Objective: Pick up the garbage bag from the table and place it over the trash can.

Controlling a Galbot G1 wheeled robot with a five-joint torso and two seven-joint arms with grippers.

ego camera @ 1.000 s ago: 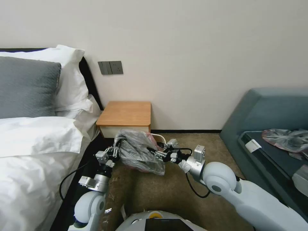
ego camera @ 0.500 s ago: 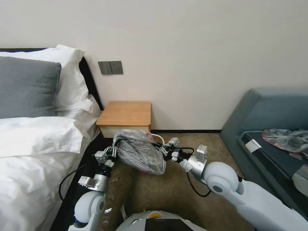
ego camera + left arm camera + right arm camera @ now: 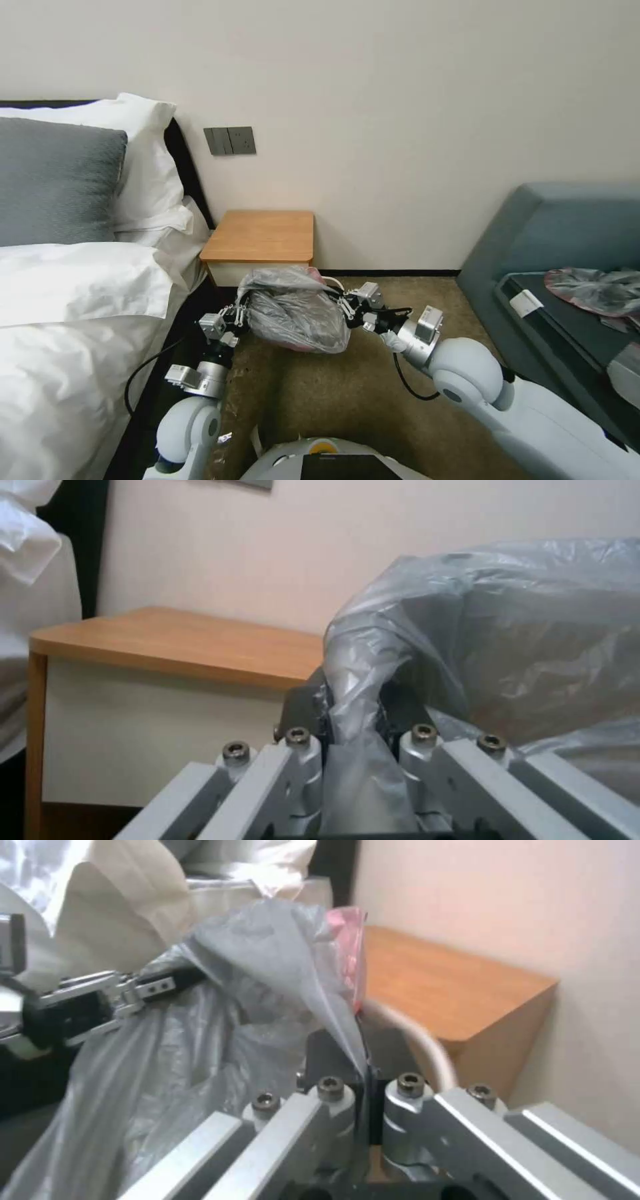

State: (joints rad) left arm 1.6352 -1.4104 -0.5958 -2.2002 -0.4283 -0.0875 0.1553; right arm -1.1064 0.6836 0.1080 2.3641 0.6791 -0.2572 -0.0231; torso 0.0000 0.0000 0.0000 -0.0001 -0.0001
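Two claws held the garbage bag (image 3: pixel 297 313) stretched between them, just in front of the desk (image 3: pixel 260 238): the left claw (image 3: pixel 241 316) was pinched shut on one side of its mouth, the right claw (image 3: pixel 346 311) on the opposite side, probably to spread the opening for the trash can (image 3: pixel 427 1050) below. Thin, grey and crinkled, the bag sagged, its pink rim bunched nearest the desk.

The head camera is looking down from behind at the worktop (image 3: pixel 259 237). Both wrist cameras are sitting close behind their tools, facing that worktop (image 3: pixel 180 647) (image 3: pixel 440 990) across the garbage bag (image 3: pixel 293 313).
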